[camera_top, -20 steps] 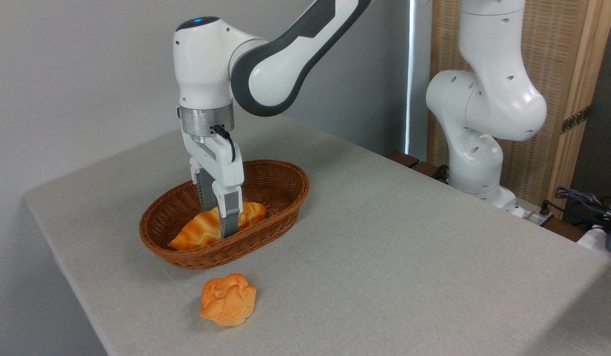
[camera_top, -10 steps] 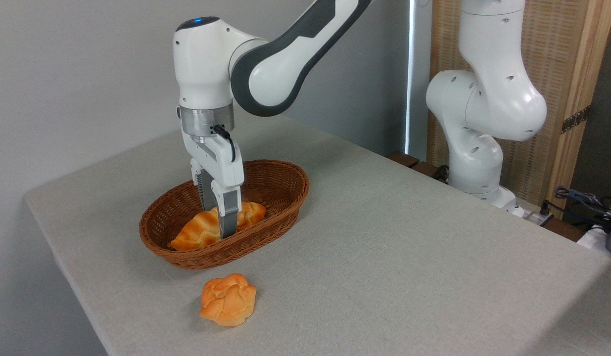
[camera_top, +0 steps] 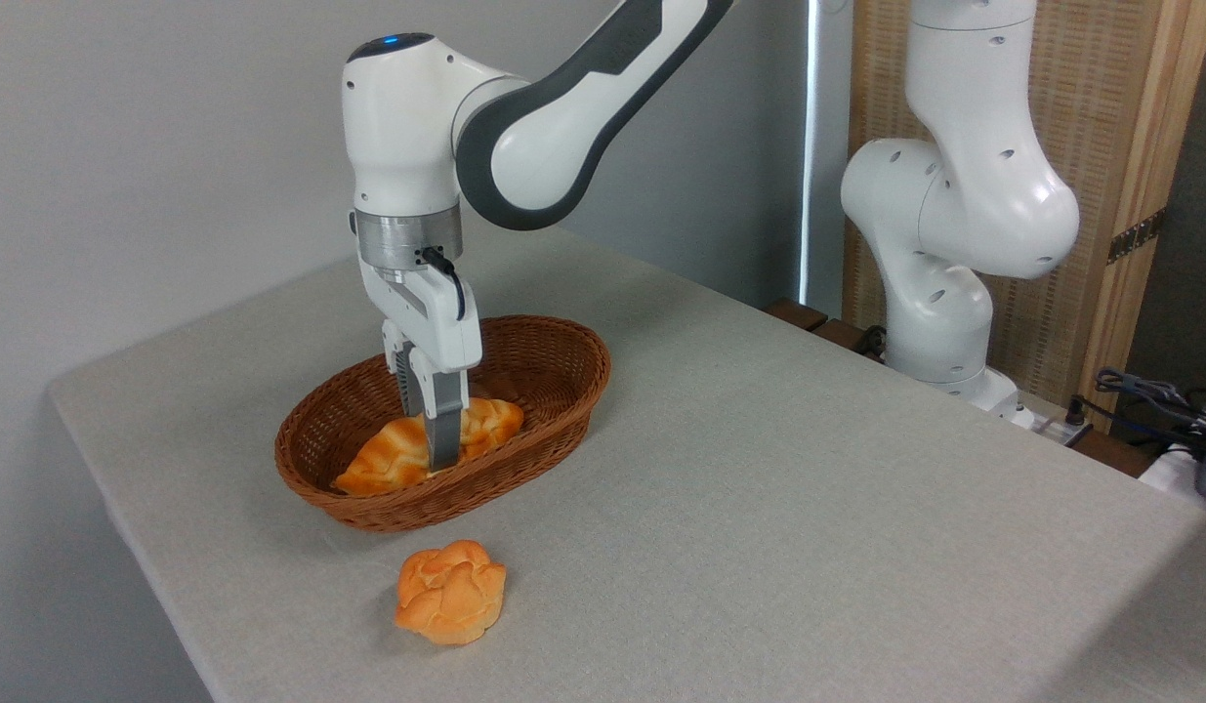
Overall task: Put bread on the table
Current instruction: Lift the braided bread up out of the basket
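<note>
The bread (camera_top: 383, 459), a long braided golden loaf, lies lengthwise in the brown wicker basket (camera_top: 563, 342) on the left half of the table (camera_top: 759, 488). My gripper (camera_top: 427, 441) points straight down into the basket. Its two grey fingers (camera_top: 445, 430) are closing in on the loaf's middle, one on each side, so it is not yet shut on the bread. The loaf rests on the basket floor, and its middle is hidden behind the near finger.
A small round knotted orange bun (camera_top: 451, 593) lies on the table just in front of the basket. The arm's white base (camera_top: 939, 293) stands at the table's far right edge, with cables (camera_top: 1149, 395) beyond it. The table's left edge runs close to the basket.
The fingers have drawn closer together around the loaf's middle over the last second. The loaf's right end has shifted slightly. The arm has stayed in place.
</note>
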`<act>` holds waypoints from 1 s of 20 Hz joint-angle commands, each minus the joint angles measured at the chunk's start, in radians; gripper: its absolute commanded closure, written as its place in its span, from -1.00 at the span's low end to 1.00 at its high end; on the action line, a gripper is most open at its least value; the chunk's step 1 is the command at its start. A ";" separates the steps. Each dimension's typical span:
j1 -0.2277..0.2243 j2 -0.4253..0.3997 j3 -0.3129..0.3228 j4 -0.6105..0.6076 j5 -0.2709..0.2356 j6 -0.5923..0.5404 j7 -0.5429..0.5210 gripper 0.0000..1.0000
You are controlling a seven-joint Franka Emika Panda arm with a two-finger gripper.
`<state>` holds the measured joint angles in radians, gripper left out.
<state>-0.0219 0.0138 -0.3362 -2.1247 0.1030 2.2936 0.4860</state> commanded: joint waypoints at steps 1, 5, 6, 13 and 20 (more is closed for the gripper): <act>0.005 -0.008 -0.006 -0.012 -0.003 0.014 0.008 0.97; 0.005 -0.011 -0.006 0.002 -0.038 -0.008 0.005 0.97; 0.005 -0.012 -0.004 0.012 -0.060 -0.014 0.005 0.97; 0.011 0.040 0.011 0.238 -0.213 -0.272 0.006 0.97; 0.017 0.032 0.084 0.304 -0.198 -0.518 0.161 0.95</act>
<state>-0.0035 0.0368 -0.2982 -1.8744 -0.0879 1.9013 0.5284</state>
